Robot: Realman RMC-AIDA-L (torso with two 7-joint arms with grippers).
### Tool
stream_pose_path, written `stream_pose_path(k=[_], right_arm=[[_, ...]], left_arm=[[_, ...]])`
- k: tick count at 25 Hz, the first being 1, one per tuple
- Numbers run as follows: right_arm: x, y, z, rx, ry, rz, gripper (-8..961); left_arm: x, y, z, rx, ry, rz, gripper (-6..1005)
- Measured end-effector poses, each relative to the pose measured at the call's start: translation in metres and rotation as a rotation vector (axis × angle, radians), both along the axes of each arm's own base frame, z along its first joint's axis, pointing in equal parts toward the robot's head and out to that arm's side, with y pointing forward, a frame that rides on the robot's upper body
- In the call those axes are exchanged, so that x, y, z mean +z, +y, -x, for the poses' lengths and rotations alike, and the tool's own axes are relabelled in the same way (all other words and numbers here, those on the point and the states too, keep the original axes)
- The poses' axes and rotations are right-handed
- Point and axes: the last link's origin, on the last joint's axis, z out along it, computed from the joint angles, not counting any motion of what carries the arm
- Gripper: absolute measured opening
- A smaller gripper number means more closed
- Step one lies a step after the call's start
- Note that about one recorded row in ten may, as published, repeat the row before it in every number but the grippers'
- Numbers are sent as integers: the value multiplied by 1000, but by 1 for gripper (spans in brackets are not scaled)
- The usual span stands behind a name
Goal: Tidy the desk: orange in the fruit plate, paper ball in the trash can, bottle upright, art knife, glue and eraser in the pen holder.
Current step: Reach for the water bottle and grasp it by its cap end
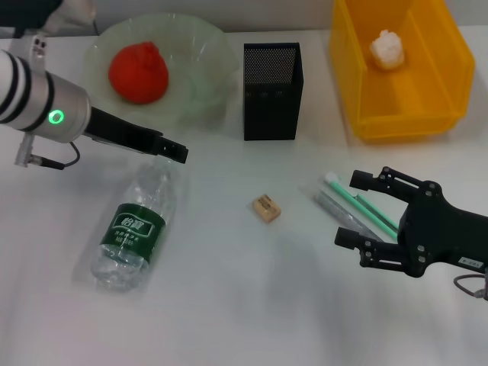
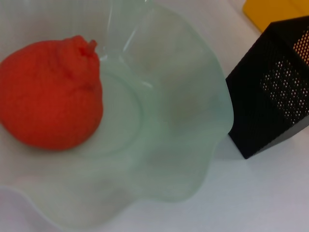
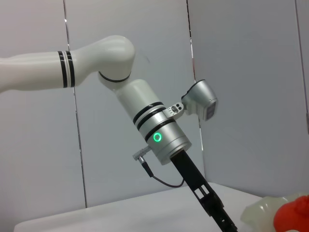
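The orange [image 1: 137, 72] lies in the pale green fruit plate [image 1: 207, 53] at the back left; both also show in the left wrist view, the orange [image 2: 50, 96] and the plate [image 2: 183, 145]. The paper ball [image 1: 387, 48] lies in the yellow trash can [image 1: 396, 114]. The bottle [image 1: 136, 229] lies on its side at the front left. My left gripper [image 1: 172, 149] hovers just above its cap end. The eraser [image 1: 266, 208] lies mid-table. A green stick with a white end [image 1: 358, 200] and a grey-clear stick [image 1: 341, 212] lie on the table, well below my open right gripper [image 1: 356, 210].
The black mesh pen holder [image 1: 272, 91] stands at the back middle between plate and trash can; it also shows in the left wrist view [image 2: 275, 92]. The right wrist view shows my left arm [image 3: 154, 130] against a grey wall.
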Motion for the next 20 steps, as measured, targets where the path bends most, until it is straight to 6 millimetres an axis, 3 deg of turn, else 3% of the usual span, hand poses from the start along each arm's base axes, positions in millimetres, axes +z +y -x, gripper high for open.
stream_pose_path(k=[10,20], right_arm=[[0,0,1,-26,20,34,842],[0,5,5,-35,31,58,842]], left_arm=[[-14,4,-9,-52,61,2,831],[-28,1,-3,-42,142,30,806]])
